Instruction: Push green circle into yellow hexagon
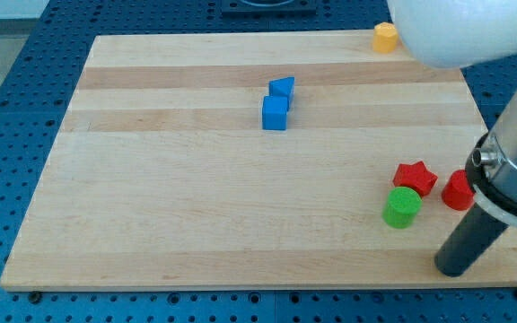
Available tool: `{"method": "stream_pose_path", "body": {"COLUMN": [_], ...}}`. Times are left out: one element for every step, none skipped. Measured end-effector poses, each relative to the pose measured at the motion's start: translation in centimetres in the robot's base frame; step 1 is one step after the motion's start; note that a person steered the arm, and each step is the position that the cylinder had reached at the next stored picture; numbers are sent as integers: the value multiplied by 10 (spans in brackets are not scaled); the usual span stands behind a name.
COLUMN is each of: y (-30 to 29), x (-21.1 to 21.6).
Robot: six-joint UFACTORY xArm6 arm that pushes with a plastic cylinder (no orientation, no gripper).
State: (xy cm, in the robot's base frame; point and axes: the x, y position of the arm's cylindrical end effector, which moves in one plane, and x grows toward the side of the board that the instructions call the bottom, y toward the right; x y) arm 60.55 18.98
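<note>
The green circle [402, 207] lies on the wooden board [196, 197] at the view's lower right. The yellow hexagon [384, 38] sits at the board's top edge, far above the green circle. My tip [451, 267] is the lower end of the dark rod, resting on the board below and to the right of the green circle, a short gap apart from it.
A red star [416, 178] touches the green circle's upper right. A red block [459, 190] lies right of it, partly behind the rod. Two blue blocks [275, 113] [282, 88] sit together at upper centre. The white arm body [465, 31] covers the top right corner.
</note>
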Motion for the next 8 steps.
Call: {"method": "stream_pose_path", "body": {"y": [-19, -24, -32, -52, -76, -77, -98, -114], "x": [-21, -44, -55, -74, -96, -83, -61, -75]}}
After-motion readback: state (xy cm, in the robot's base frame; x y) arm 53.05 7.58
